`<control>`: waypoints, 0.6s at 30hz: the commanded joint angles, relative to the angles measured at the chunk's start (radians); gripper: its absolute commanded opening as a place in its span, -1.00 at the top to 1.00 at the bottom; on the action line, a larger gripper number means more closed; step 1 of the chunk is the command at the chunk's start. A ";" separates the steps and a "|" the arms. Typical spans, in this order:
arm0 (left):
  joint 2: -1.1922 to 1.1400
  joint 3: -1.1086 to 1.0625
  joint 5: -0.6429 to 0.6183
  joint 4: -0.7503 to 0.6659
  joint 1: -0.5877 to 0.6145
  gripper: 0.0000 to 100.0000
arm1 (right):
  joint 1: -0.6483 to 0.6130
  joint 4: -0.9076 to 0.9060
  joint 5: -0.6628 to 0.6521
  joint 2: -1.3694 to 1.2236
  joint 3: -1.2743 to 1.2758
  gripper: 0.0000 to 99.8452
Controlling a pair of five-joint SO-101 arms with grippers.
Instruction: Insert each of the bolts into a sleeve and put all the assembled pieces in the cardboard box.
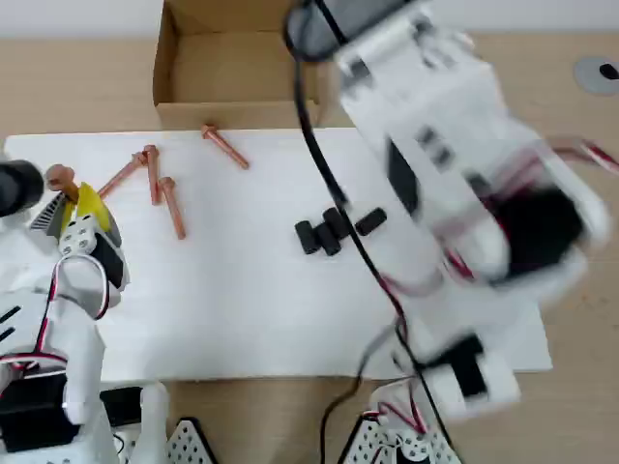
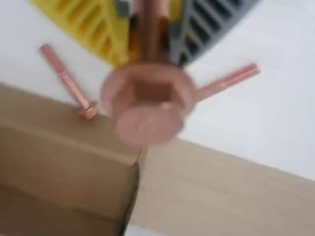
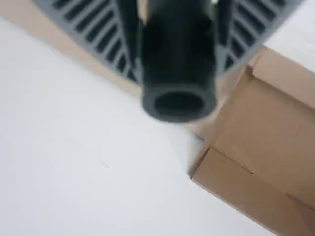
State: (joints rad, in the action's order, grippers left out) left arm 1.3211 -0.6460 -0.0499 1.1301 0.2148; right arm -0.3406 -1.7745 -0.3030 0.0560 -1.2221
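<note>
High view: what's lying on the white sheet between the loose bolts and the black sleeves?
Nothing. In the high view the white sheet is bare between the loose bolts and the black sleeves.

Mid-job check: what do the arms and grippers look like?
The left arm and right arm are white shells with black motors and red wiring. The left gripper has one yellow and one grey slotted finger; the right gripper, grey slotted fingers. A black cable trails the right arm.

A light wooden worktop (image 1: 87, 87) carries a large white sheet (image 1: 242, 309) that covers most of its middle. A small grey round disc (image 1: 598, 72) sits on the bare wood near the far corner.
</note>
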 commanded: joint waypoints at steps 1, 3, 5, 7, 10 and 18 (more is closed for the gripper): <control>0.012 0.087 -0.029 0.000 -0.012 0.99 | 0.002 -0.015 -0.008 0.338 0.414 0.98; 0.012 0.109 -0.029 -0.003 -0.012 0.99 | 0.002 -0.014 -0.008 0.522 0.694 0.98; 0.012 0.135 -0.029 -0.003 -0.012 0.99 | 0.002 -0.014 -0.005 0.700 0.963 0.98; 0.012 0.166 -0.028 -0.003 -0.014 0.99 | 0.002 -0.008 -0.003 0.868 1.194 0.98; 0.010 0.222 -0.028 -0.005 -0.014 0.99 | 0.001 0.069 0.044 1.084 1.478 0.98; 0.010 0.288 -0.021 -0.109 -0.236 0.99 | -0.182 0.741 0.358 1.469 2.180 0.98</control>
State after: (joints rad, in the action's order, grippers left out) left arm 1.3318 -0.4112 -0.0729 1.0810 0.0506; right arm -0.4173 -1.3050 -0.0023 1.4262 0.7127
